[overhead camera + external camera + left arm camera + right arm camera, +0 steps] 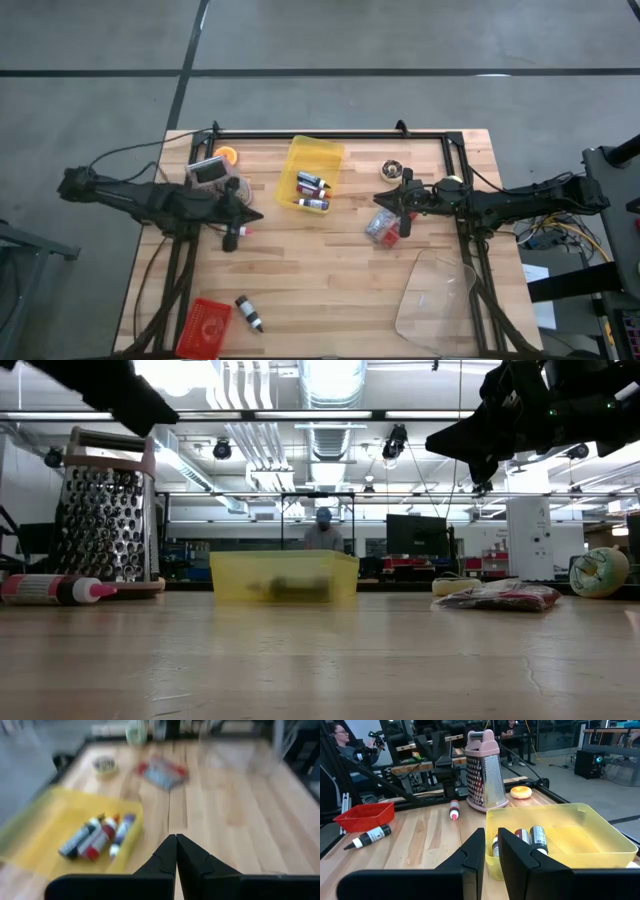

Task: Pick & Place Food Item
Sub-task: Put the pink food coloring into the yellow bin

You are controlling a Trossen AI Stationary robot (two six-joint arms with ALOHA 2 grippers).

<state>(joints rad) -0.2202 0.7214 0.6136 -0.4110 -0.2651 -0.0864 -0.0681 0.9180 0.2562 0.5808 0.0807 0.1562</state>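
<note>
The left pincer (243,213) hangs closed and empty left of centre, beside a red-capped bottle (238,231) on the surface (330,270) — likely the next item for the yellow bin (312,172), upper centre, which holds three bottles. The right pincer (396,204) — nearly closed, empty — waits right of centre.

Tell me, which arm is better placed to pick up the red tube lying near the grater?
The left. In the high view the left gripper, shut and empty, hangs just above the red tube beside the grater. The right gripper is across the yellow bin, farther away.
</note>
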